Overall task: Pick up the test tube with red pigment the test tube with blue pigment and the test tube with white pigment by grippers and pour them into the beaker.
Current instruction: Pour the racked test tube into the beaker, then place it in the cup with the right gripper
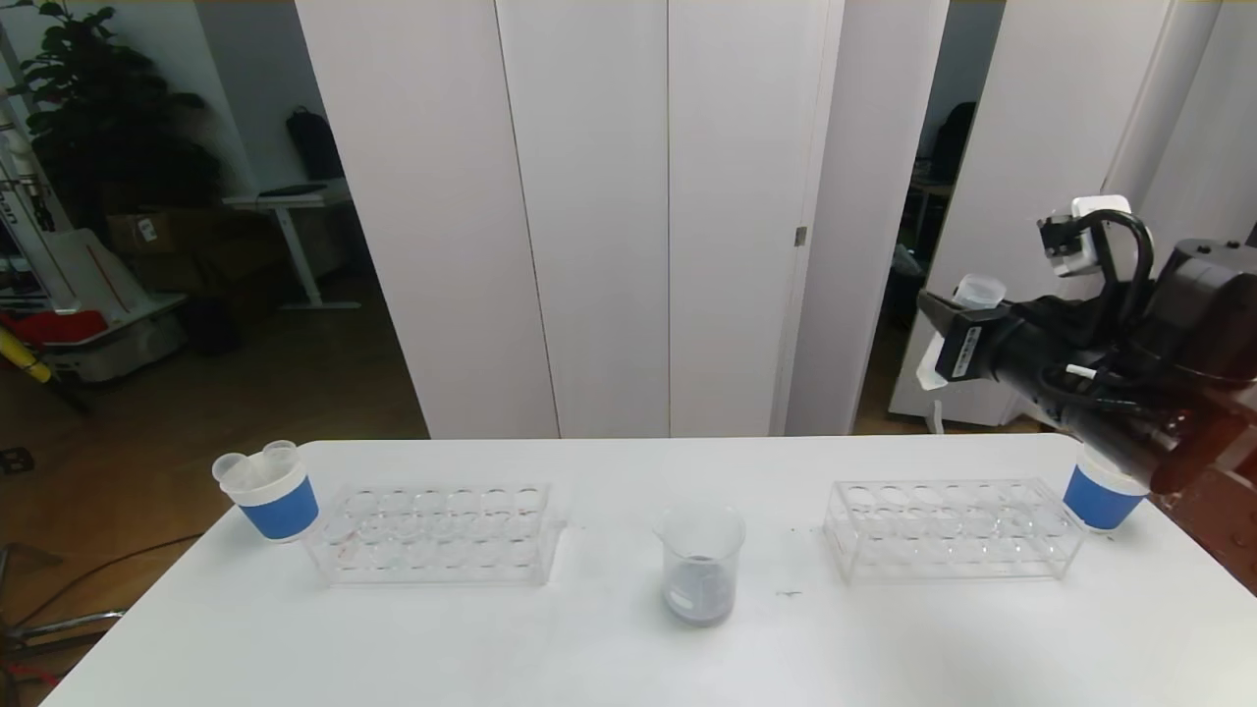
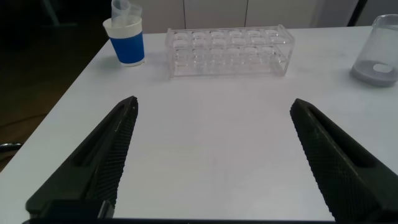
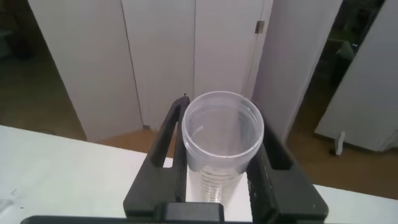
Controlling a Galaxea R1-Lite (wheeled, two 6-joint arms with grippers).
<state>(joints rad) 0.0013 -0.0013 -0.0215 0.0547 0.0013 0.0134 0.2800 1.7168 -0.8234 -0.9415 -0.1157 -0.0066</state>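
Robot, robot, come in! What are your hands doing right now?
Right gripper shut on an empty-looking tube, raised over the table's right end. Left gripper open, empty, low over the table. Beaker mid-table holds greyish liquid. Nothing in the way.

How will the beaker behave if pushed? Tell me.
The beaker looks like thin clear glass, so probably fragile. It holds only a little grey liquid, so it is likely light and may slide on the smooth white table rather than tip.

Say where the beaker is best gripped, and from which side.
On the beaker, probably the straight wall below the flared lip and above the grey liquid, gripper level, coming from the robot's near side: it stands upright, open-topped, and the left rack and right rack flank it.
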